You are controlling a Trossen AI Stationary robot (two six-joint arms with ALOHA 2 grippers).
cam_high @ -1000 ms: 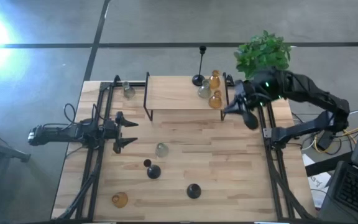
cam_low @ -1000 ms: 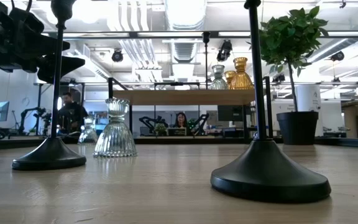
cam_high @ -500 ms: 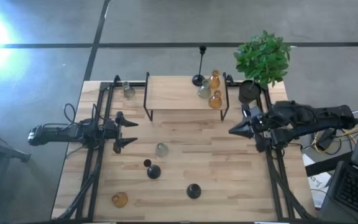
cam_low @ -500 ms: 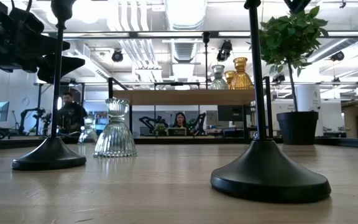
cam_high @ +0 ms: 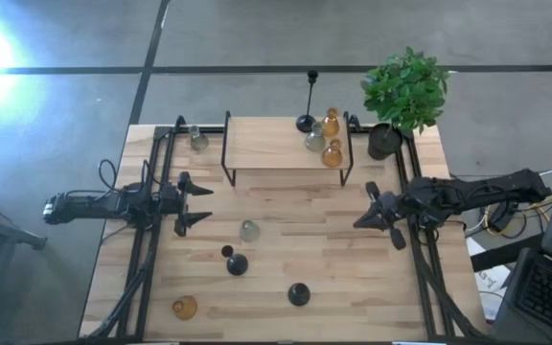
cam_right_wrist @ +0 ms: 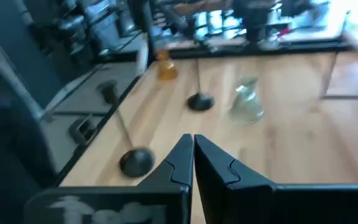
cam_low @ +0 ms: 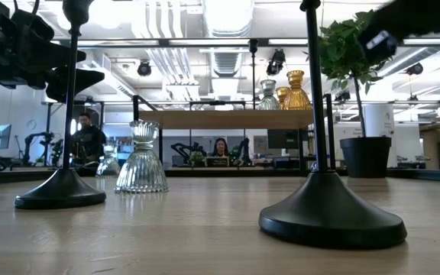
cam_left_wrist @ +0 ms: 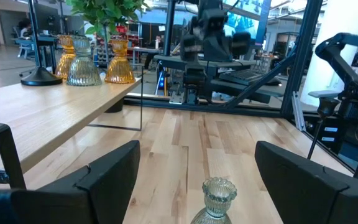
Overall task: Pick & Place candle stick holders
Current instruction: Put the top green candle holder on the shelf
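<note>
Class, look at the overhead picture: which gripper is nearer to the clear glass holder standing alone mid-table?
Left. The left gripper sits just beside the clear glass holder, jaws open toward it. The right gripper, jaws shut, is across the table, farther off.

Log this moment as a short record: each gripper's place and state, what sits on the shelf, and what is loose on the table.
left gripper: open, empty, at the table's left side, facing a clear glass holder
right gripper: shut, empty, over the table's right side
wooden shelf: carries one black stemmed holder, two amber holders and one clear holder
table top: the clear glass holder, two black holders, one amber holder
far left corner: another clear holder, beside the shelf
potted plant: far right corner
</note>
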